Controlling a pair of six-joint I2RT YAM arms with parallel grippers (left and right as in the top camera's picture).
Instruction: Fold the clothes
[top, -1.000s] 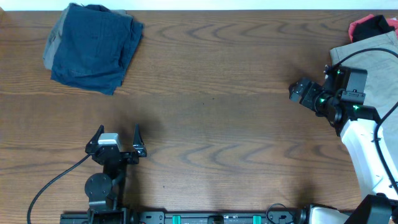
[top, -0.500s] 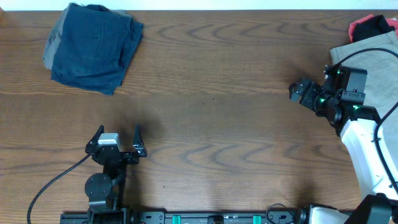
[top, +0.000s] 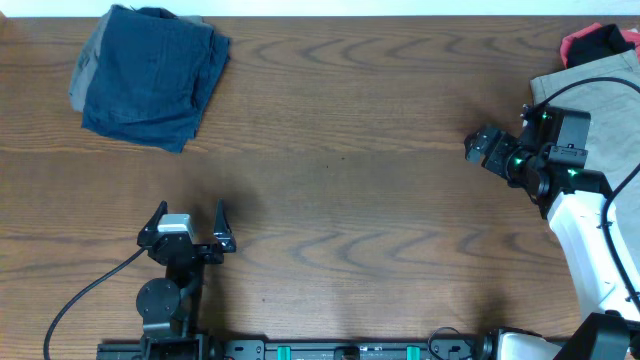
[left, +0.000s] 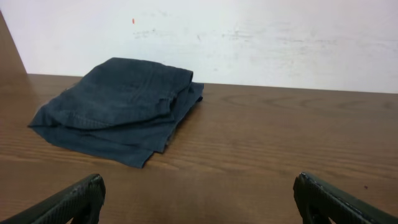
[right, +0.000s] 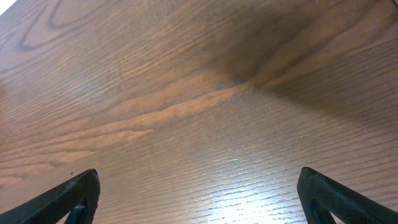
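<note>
Meanwhile, folded navy shorts (top: 150, 75) are lying at the far-left corner of the wooden table (top: 350, 120) as the left gripper (top: 190, 212) is sitting near the front edge, fingers spread. Opposite, the right gripper (top: 476, 148) is hanging spread and empty beside beige shorts (top: 610, 110) at the right edge.

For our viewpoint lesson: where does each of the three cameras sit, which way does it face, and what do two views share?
Overhead: fixed above the table, looking down; shows left claw, right claw, navy shorts, beige shorts.
Left wrist: on the left arm, looking low across the table toward a white wall; own fingertips at bottom corners.
Right wrist: on the right arm, tilted down at bare wood; own fingertips show.
Shared: overhead and left wrist both show the navy shorts.
</note>
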